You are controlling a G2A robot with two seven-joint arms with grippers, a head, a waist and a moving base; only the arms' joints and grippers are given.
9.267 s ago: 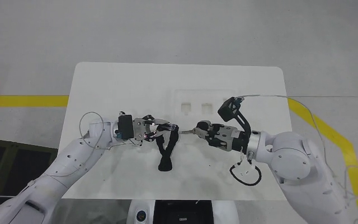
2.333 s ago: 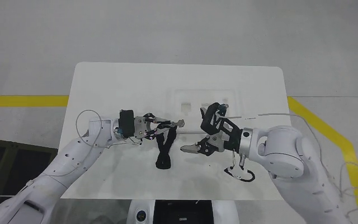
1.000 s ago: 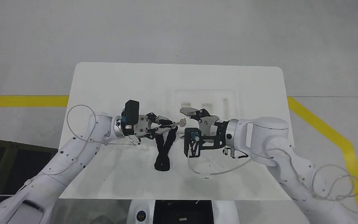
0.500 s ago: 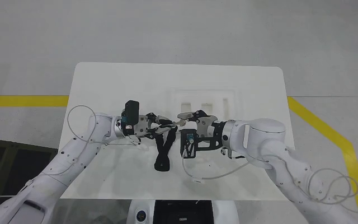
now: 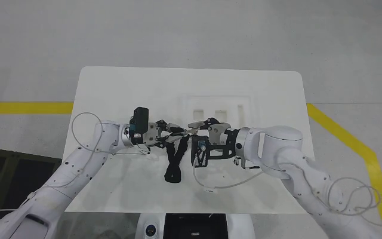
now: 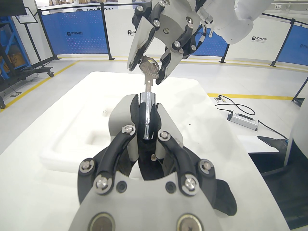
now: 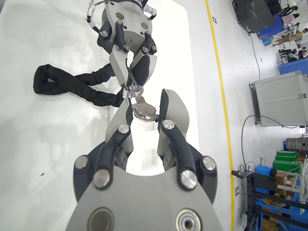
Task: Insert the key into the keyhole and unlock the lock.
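Grey workshop floor with a yellow line surrounds the white table [image 5: 119, 89], where a shallow white foam tray [image 5: 250, 103] lies toward the far side. Both arms meet above the middle of the table, in front of that tray.

The lock [image 5: 175, 161] is a black fabric-sleeved loop that trails down onto the table, with a silver cylinder [image 6: 146, 114] at its head. The left gripper [image 6: 146, 106] is pressed together on this cylinder and holds it up with the open end facing the other arm. The right gripper [image 7: 145, 109] pinches the flat bow of the key [image 6: 149, 69] between its two pads.

I judge that insertion is under way or just done. The tip of the blade is in the keyhole [image 7: 136, 89], yet a stretch of bare blade shows between the bow and the cylinder, so it may not be fully seated. The turn that frees the lock looks like the step that remains.

How deep the blade sits cannot be seen, nor whether the cylinder has turned at all. The left gripper's fingers cover the place where the loop's ends join the cylinder, so I cannot tell if anything has released there. From above, the key is too small to make out.
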